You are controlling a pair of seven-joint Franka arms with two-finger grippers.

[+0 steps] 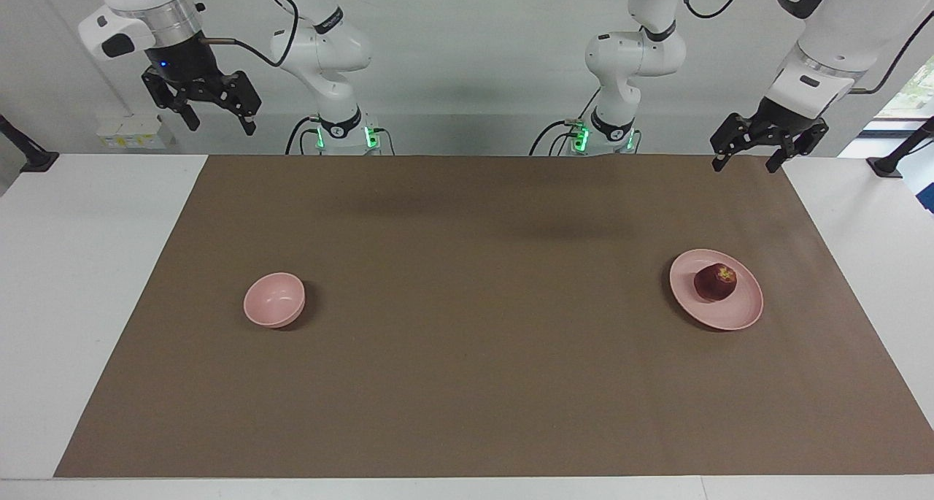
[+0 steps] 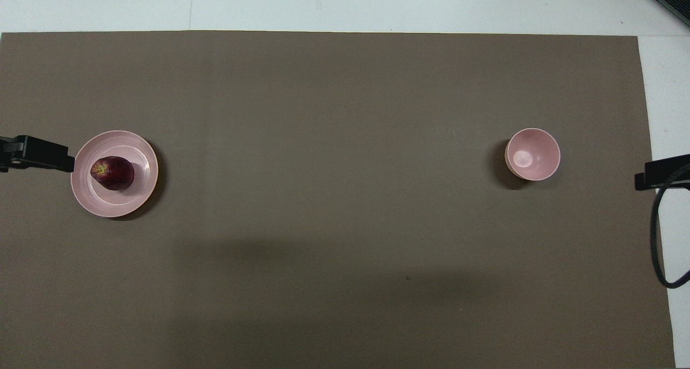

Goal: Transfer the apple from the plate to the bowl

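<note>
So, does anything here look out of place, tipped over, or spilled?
Nothing stands out. The apple lies on the plate toward the left arm's end; the bowl stands upright toward the right arm's end. Both hands, left and right, hang open, raised by the arm bases.

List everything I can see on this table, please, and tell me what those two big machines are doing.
apple: one, dark red with a yellowish patch, lying on the plate.
plate: one, pale pink, on the mat toward the left arm's end of the table.
bowl: one, pale pink, nothing in it, on the mat toward the right arm's end.
mat: one, brown, covering most of the white table.
left hand: one, black, open, raised over the mat's edge nearest the robots, holding nothing, waiting.
right hand: one, black, open, raised at the right arm's end, holding nothing, waiting.
</note>
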